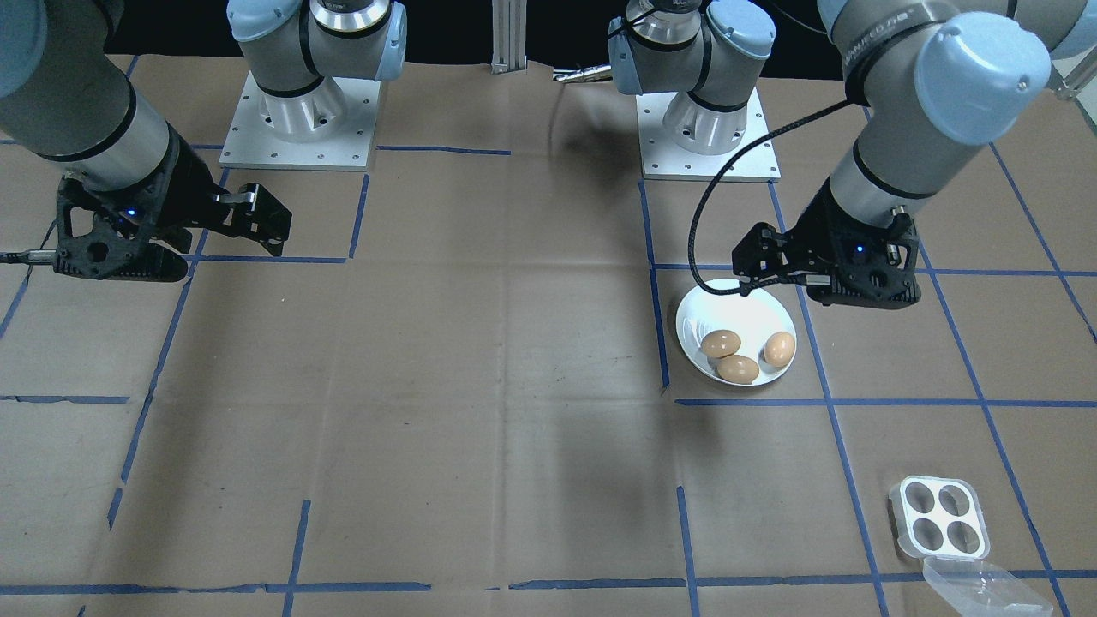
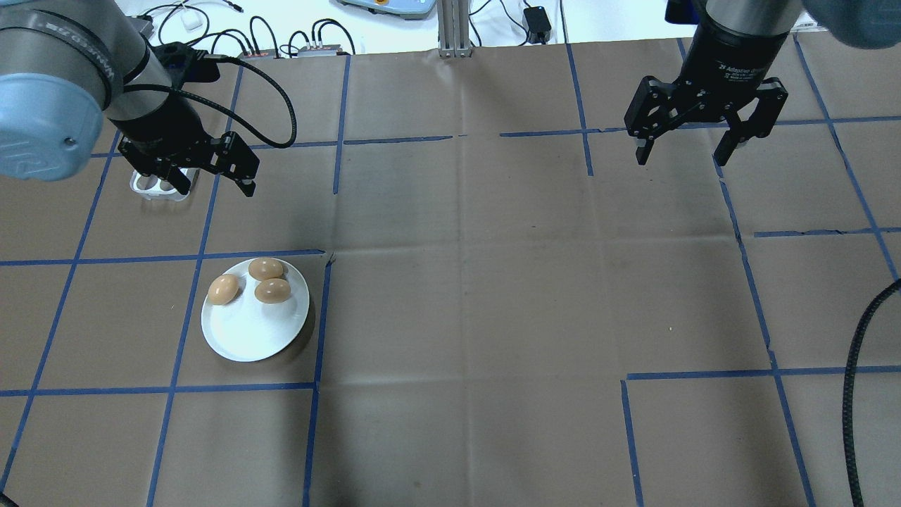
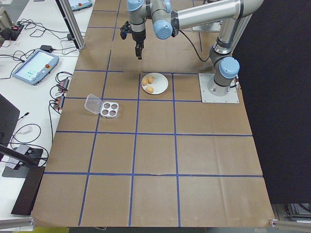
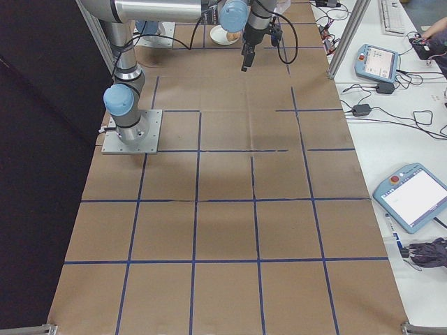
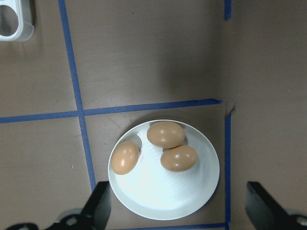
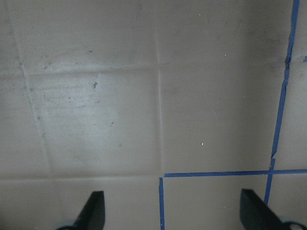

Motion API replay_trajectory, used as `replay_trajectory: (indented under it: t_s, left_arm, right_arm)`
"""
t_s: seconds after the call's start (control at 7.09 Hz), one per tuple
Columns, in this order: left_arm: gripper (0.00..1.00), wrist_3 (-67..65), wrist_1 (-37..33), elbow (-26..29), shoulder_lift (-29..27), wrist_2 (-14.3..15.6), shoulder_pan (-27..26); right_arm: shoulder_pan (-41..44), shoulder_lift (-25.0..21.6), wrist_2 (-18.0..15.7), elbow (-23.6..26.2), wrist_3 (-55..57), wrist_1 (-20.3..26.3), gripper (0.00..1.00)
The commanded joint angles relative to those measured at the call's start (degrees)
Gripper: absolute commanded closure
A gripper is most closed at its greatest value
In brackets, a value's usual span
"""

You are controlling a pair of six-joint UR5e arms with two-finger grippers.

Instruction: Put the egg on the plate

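The round white plate (image 2: pixel 246 338) lies on the left half of the table and holds three brown eggs (image 2: pixel 266 268) (image 2: pixel 272 290) (image 2: pixel 224 289), bunched at its far side. My left gripper (image 2: pixel 217 184) hangs open in the air above the plate, with nothing between its fingers. In the left wrist view the plate (image 5: pixel 163 203) and its eggs (image 5: pixel 165 134) lie straight below, between the spread fingers (image 5: pixel 98 206). My right gripper (image 2: pixel 681 156) is open and empty, high over the far right of the table, where its wrist view shows only bare paper.
A small white egg tray (image 1: pixel 940 517) with empty cups sits beyond the plate, its clear lid (image 1: pixel 986 587) lying beside it; in the overhead view my left gripper partly hides the tray (image 2: pixel 156 187). Blue tape lines cross the brown paper. Both arm bases (image 1: pixel 296 128) stand at the robot's edge.
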Motion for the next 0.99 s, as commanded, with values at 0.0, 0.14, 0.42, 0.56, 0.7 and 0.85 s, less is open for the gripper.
replay_trajectory:
  t_s: [0.0,0.14,0.42,0.56,0.7,0.85]
  left_arm:
    - [0.01,-0.16,-1.62,-0.62,2.67,-0.54,-0.78]
    - [0.01,-0.16,-1.53,-0.62,2.77,-0.36,-0.78]
    - [0.01,-0.42,-0.74,-0.71,1.37,-0.19,-0.78]
    - [0.01,-0.51,-0.91,-0.02,0.84,-0.1,-0.78]
    - [0.01,-0.51,-0.83,0.25,0.75,2.6,-0.78]
    - [0.01,-0.68,-0.74,-0.09,-0.04,4.19,-0.78]
  right_arm:
    - [0.0,0.08,0.01,0.0,0.0,0.0,0.0]
    - [0.0,-0.01,-0.08,0.0,0.0,0.0,0.0]
    - [0.0,-0.01,0.01,0.0,0.0,0.0,0.0]
    - [0.0,-0.01,-0.08,0.0,0.0,0.0,0.0]
    - [0.0,0.08,0.01,0.0,0.0,0.0,0.0]
    - [0.0,-0.01,0.01,0.0,0.0,0.0,0.0]
